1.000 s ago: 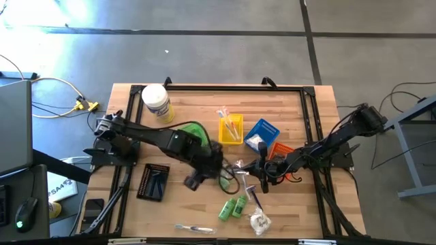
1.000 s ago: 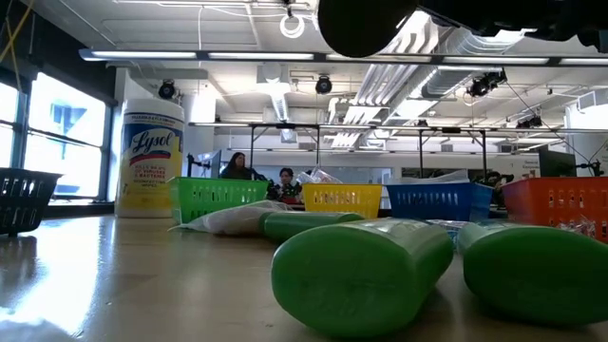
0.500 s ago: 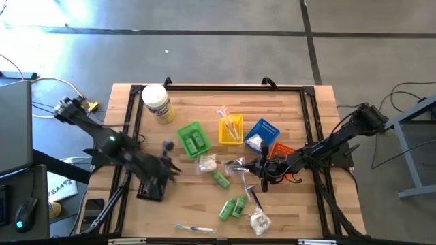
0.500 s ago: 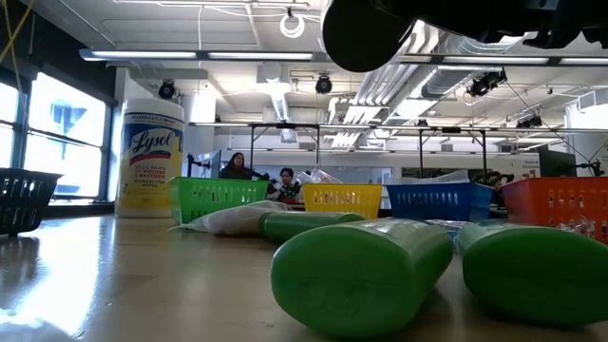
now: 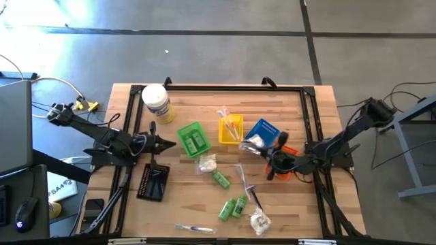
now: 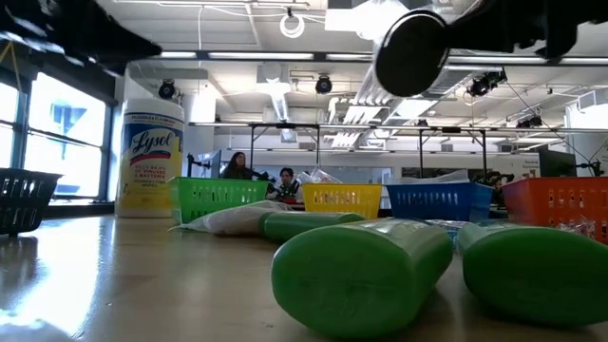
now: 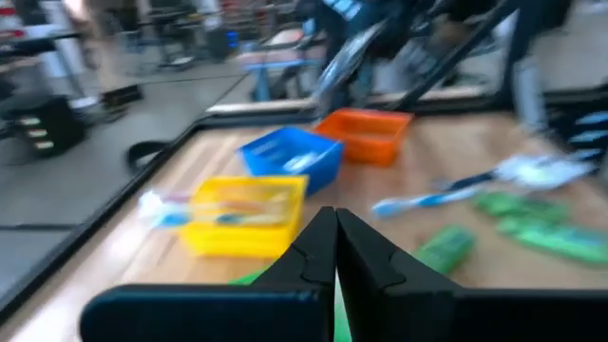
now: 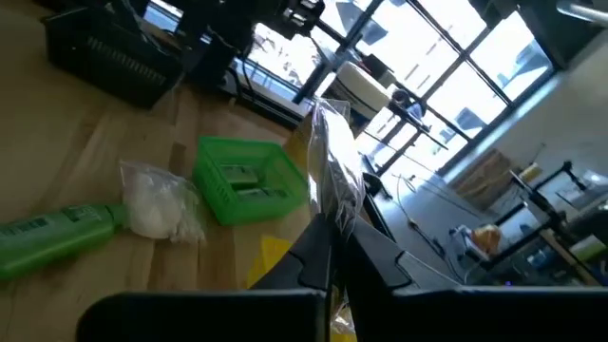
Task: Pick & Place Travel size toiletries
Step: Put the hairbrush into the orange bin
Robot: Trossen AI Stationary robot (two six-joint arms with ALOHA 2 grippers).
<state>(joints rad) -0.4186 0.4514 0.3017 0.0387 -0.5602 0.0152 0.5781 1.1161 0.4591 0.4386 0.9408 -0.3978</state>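
Note:
My right gripper (image 5: 271, 158) hangs over the orange tray (image 5: 285, 150), shut on a clear-wrapped toiletry (image 8: 332, 180). My left gripper (image 5: 170, 143) is shut on nothing, just left of the green tray (image 5: 193, 138), pointing level toward the table's right. Loose toiletries lie flat on the wood: green tubes (image 5: 231, 206) (image 5: 219, 178), a white packet (image 5: 206, 163), a wrapped razor (image 5: 253, 196), a toothbrush (image 5: 194, 229) and a clear packet (image 5: 259, 221). Two tubes (image 6: 361, 271) fill the low view's foreground. My right gripper pinches the crinkled clear wrapper (image 8: 334, 214) between its two fingers. The fingers lie nearly level and point toward the table's left. The wrapper sticks out past the fingertips and is lifted clear of the table; which end of it they have I cannot tell.
A white jar with a yellow label (image 5: 157, 103) stands at the far left. The yellow tray (image 5: 231, 129) and blue tray (image 5: 261, 133) sit between the green and orange ones. A black tray (image 5: 153, 182) lies near the left edge. People sit far behind the table (image 6: 237, 166).
My left gripper has drawn back from over the table's middle toward the left edge and turned level beside the green tray. My right gripper has carried the wrapped toiletry toward the right edge, over the orange tray, turning as it went.

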